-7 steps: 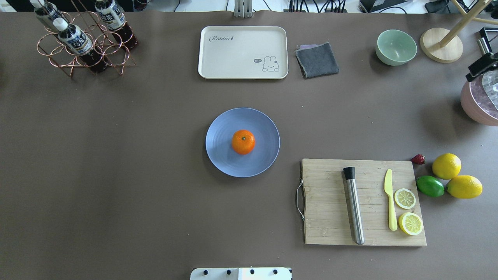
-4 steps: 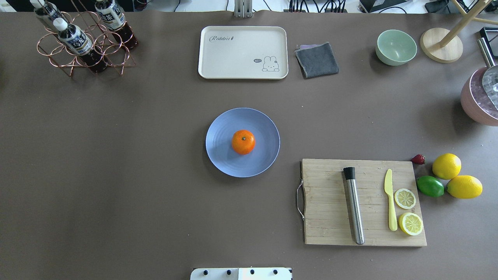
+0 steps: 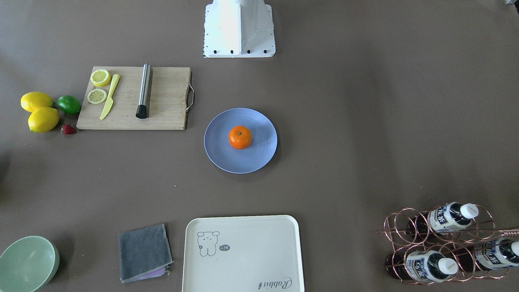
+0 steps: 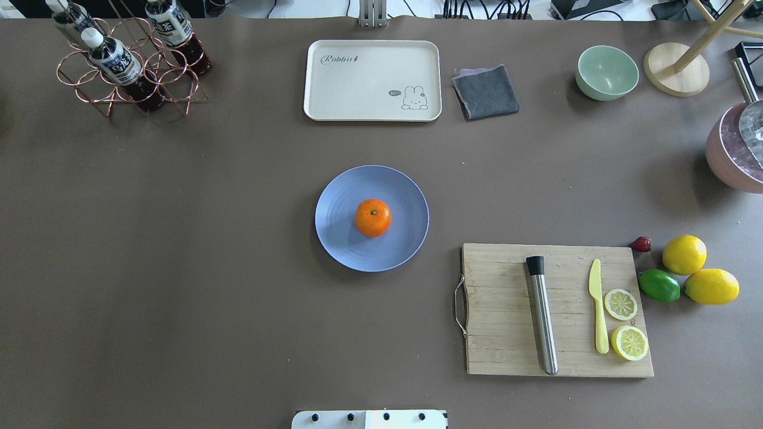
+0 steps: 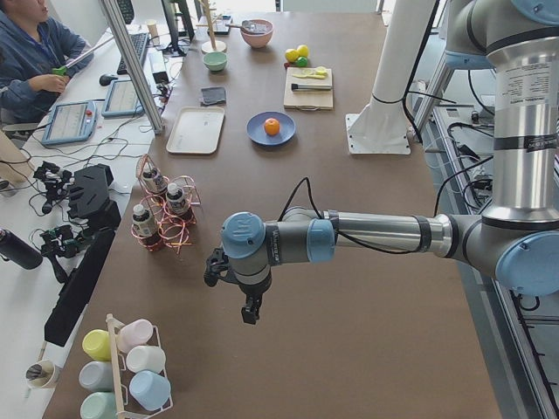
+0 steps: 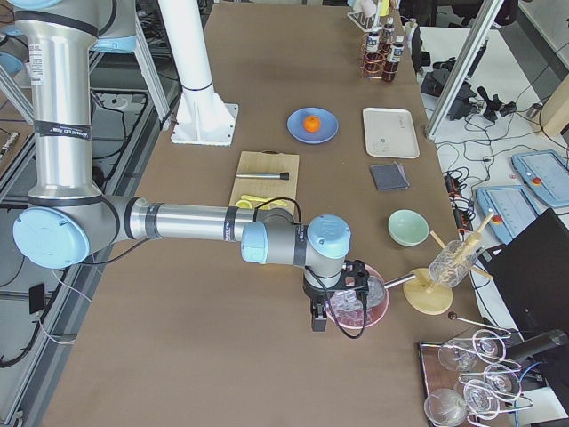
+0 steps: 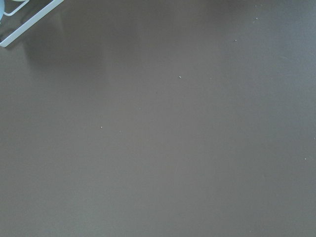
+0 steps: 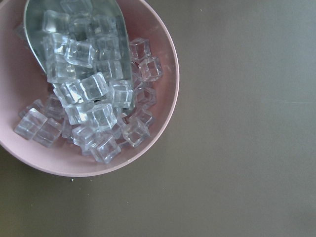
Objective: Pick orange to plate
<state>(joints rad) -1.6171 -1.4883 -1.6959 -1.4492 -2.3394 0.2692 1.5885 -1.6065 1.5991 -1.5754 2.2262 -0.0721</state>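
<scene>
The orange (image 4: 373,217) sits near the middle of the blue plate (image 4: 346,244), stem dot up; the front-facing view shows the same orange (image 3: 240,137) on the plate (image 3: 251,160). Nothing touches either. Neither gripper shows in the overhead or front-facing view. My left gripper (image 5: 251,314) hangs far off over bare table beside the bottle rack, seen only in the exterior left view. My right gripper (image 6: 317,322) hangs by the pink ice bowl (image 6: 356,302), seen only in the exterior right view. For both I cannot tell whether they are open or shut.
A cutting board (image 4: 506,357) with a steel muddler (image 4: 542,316), yellow knife and lemon slices lies right of the plate. Lemons (image 4: 684,254) and a lime (image 4: 658,285) lie beyond it. A cream tray (image 4: 372,80), grey cloth (image 4: 486,91), green bowl (image 4: 607,72) and bottle rack (image 4: 128,65) line the far edge.
A black part of the right gripper at the overhead view's right edge, above the pink bowl, has left that view. The orange and the plate have not moved.
</scene>
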